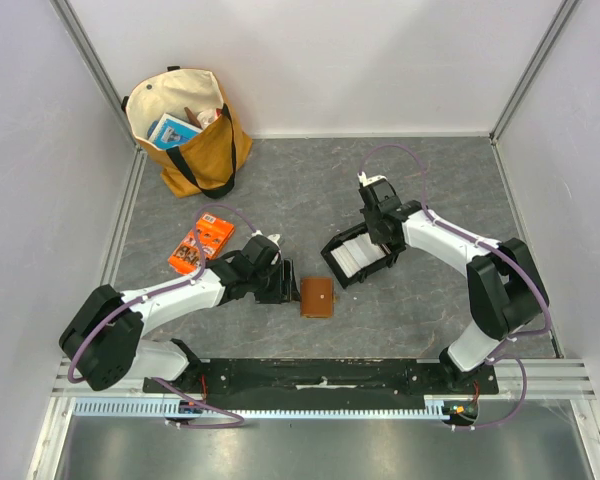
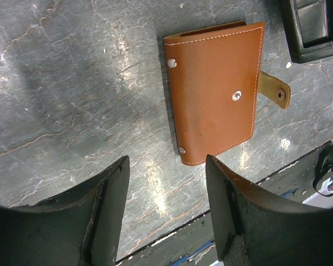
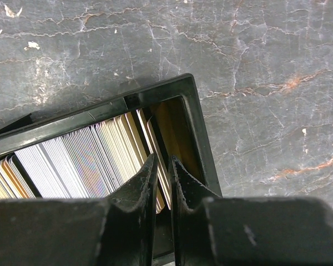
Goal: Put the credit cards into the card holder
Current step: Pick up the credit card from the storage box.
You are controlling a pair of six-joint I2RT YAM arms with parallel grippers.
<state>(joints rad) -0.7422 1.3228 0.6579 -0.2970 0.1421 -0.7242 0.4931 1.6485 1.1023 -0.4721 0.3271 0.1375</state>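
Note:
The tan-brown card holder [image 1: 316, 297] lies closed and flat on the grey table, its strap unsnapped, and also shows in the left wrist view [image 2: 216, 94]. My left gripper [image 1: 277, 283] hovers just left of it, open and empty [image 2: 166, 166]. A row of credit cards [image 3: 72, 160] stands on edge in a black tray [image 3: 194, 122], which also shows in the top view [image 1: 335, 262]. My right gripper [image 1: 381, 248] reaches down into the tray's end. Its jaws [image 3: 164, 160] are closed to a thin gap on the last card [image 3: 154, 136] of the row.
An orange printed packet [image 1: 202, 243] lies behind my left arm. A tan tote bag [image 1: 190, 130] with items in it stands at the back left. A corner of the black tray [image 2: 311, 27] shows beyond the wallet. Walls enclose the table on three sides.

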